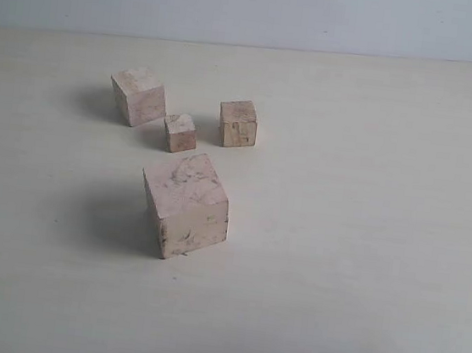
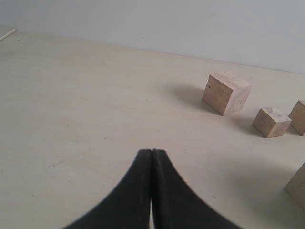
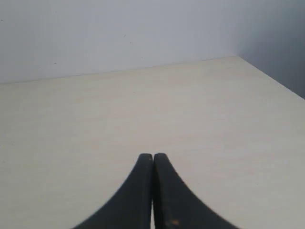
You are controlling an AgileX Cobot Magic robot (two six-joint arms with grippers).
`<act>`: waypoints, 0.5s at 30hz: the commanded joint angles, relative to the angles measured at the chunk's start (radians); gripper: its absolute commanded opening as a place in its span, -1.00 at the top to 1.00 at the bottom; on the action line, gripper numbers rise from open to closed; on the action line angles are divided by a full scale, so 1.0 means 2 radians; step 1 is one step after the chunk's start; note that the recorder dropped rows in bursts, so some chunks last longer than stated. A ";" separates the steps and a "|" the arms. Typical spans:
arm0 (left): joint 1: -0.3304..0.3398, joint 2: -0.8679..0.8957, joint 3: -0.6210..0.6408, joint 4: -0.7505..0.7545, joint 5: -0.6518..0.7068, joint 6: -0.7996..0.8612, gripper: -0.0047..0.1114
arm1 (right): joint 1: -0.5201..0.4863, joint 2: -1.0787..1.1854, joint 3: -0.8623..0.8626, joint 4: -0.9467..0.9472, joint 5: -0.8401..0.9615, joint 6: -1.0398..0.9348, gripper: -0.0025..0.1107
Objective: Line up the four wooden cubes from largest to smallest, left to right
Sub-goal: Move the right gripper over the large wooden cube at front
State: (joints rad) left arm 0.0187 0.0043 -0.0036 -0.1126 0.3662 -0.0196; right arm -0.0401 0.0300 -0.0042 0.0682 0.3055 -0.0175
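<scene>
While left claw (image 2: 152, 152) and right claw (image 3: 153, 156) both sit pinched shut, empty, the four wooden cubes (image 1: 180, 133) stand loose on the bench (image 1: 382, 244): largest cube (image 1: 184, 205) nearest the camera, three smaller grouped behind it. Likely light, rigid, grippy raw wood; pinch across opposite flat faces, mid-height.

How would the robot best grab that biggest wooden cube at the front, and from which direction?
Probably from straight above, closing the jaws on two opposite upright faces of the biggest cube, about mid-height. It sits flat with nothing touching it, so every side is free. It is turned corner-first toward the camera, so the jaws should rotate to meet flat faces, not edges.
</scene>
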 commanded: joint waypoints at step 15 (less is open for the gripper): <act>-0.001 -0.002 0.002 -0.004 -0.004 0.000 0.92 | -0.003 -0.002 0.002 0.006 -0.197 -0.002 0.96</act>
State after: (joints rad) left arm 0.0187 0.0043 -0.0036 -0.1126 0.3662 -0.0196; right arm -0.0401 0.0300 -0.0042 0.0767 0.0256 -0.0175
